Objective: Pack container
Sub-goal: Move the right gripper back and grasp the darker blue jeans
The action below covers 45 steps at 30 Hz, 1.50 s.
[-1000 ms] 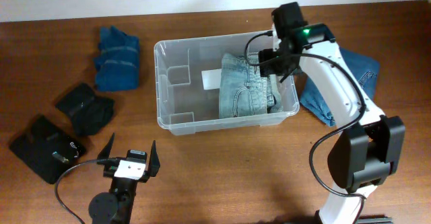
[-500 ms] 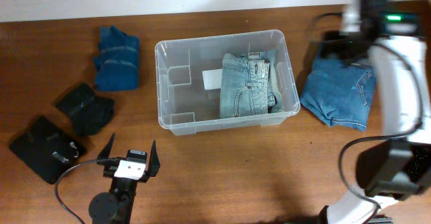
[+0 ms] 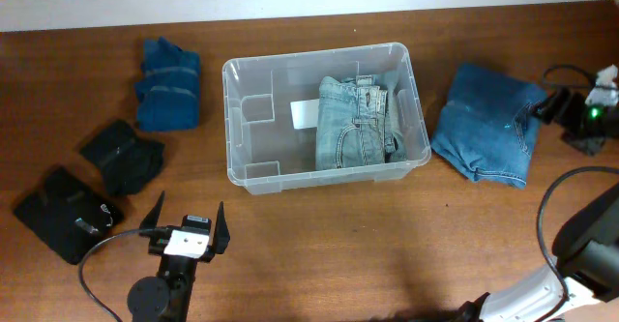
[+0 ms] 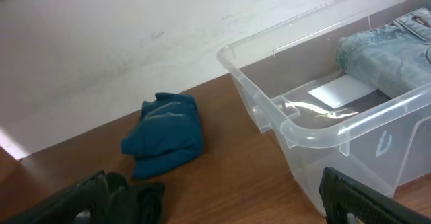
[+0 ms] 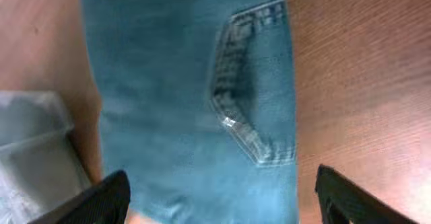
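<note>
The clear container (image 3: 228, 119) stands mid-table with folded light-blue jeans (image 3: 353, 124) in its right half and a white label (image 3: 304, 114) on its bottom. It also shows in the left wrist view (image 4: 316, 126), with the light jeans (image 4: 390, 49) inside. Folded darker blue jeans (image 3: 488, 124) lie on the table right of the container. My right gripper (image 3: 559, 106) is at the far right edge, open and empty; in the right wrist view (image 5: 219, 204) it hovers over those blue jeans (image 5: 195, 103). My left gripper (image 3: 184, 223) is open and empty near the front edge.
A dark blue garment (image 3: 167, 83) lies left of the container and shows in the left wrist view (image 4: 165, 133). Two black garments (image 3: 121, 155) (image 3: 66, 213) lie at the front left. A corner of the container (image 5: 34, 150) shows in the right wrist view.
My right arm has swung from above the container's right side out to the table's far right edge, past the blue jeans. The left arm has not moved.
</note>
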### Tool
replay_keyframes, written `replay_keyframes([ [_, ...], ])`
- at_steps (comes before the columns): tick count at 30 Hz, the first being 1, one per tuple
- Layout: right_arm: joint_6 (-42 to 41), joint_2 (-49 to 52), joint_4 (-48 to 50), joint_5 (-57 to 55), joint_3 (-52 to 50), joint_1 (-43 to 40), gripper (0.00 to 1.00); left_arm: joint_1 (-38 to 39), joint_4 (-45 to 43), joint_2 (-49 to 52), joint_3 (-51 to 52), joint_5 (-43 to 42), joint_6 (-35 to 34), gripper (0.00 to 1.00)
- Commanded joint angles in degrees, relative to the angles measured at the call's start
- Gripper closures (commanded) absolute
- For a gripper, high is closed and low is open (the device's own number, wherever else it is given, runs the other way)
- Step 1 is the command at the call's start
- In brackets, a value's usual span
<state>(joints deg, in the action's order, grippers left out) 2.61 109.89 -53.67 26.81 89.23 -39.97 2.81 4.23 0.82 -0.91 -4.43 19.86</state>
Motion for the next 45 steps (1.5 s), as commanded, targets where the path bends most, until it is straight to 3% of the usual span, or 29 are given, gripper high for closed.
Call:
replay_keyframes([
  [1, 3.21, 0.26, 5.14, 7.72, -8.02, -2.45, 0.20, -0.35, 0.04, -0.48, 0.39, 0.20, -0.85, 0.01],
  [12, 4.63, 1.36, 22.29, 9.81, -22.29, -1.66, 0.20, -0.35, 0.07, -0.48, 0.39, 0.20, -0.85, 0.00],
  [22, 4.66, 5.64, 23.71, 5.57, -22.49, -1.66, 0.20, -0.35, 0.04, -0.48, 0.39, 0.20, -0.85, 0.01],
  [24, 4.66, 6.47, 23.98, 5.57, -22.49, -1.53, 0.28, -0.35, 0.07, -0.48, 0.39, 0.20, -0.85, 0.00],
  [26, 4.68, 7.41, 23.98, 5.55, -22.49, -0.87, 0.46, -0.35, 0.04, -0.48, 0.39, 0.20, -0.83, 0.01],
  [28, 4.66, 8.33, 23.93, 5.75, -22.49, 0.11, 0.93, -0.35, 0.04, -0.48, 0.39, 0.20, -0.85, 0.01],
  [38, 1.20, 4.79, 22.40, 10.12, -16.70, 5.27, 0.96, -0.35, 0.07, -0.46, 0.39, 0.20, -0.85, 0.01],
  [45, 1.22, -4.07, 7.43, 10.47, 0.11, 13.49, 0.96, -0.35, 0.04, -0.48, 0.39, 0.20, -0.85, 0.01],
])
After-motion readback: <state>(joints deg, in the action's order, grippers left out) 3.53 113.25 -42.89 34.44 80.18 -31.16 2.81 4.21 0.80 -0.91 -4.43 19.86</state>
